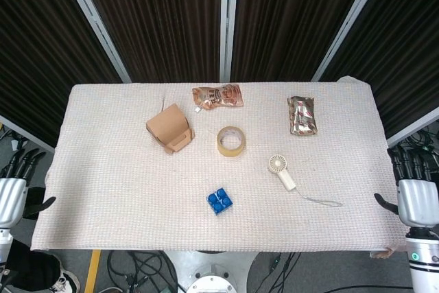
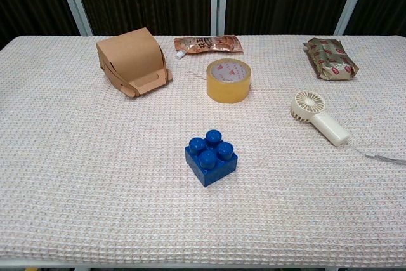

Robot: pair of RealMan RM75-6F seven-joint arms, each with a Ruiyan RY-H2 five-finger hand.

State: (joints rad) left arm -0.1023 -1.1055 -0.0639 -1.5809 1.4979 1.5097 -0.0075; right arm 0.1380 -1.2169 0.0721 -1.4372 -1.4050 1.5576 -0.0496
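Going left to right: the left hand [image 1: 12, 197] hangs off the left edge of the bench [image 1: 103, 190], down beside the near-left corner, fingers [image 1: 26, 159] apart and holding nothing. It only shows in the head view, well apart from everything on the cloth.

First thing on the bench is the cardboard box [image 1: 169, 128], left of centre toward the far edge, lying tipped with its flap side facing the near edge. Just right of it, right at the far edge, lies a brown spouted pouch [image 1: 218, 96], flat. Nearer in from that is a roll of tape [image 1: 231, 141] lying flat on its side, hole up, so it can't roll anywhere. A blue toy brick [image 1: 219, 201] sits studs up near the middle of the near edge, on its own.

Right of centre is the small handheld fan [image 1: 282, 171], lying on its side with the round head toward the far edge and the handle angled to the near-right corner; its thin wrist cord [image 1: 321, 201] trails out loose toward the right edge. A crinkly foil snack pack [image 1: 302, 115] lies flat near the far-right corner.

The right hand [image 1: 416, 200] is just off the right edge by the near-right corner, fingers [image 1: 405, 164] spread, empty. The fan cord's end is the closest thing to it, not touching.
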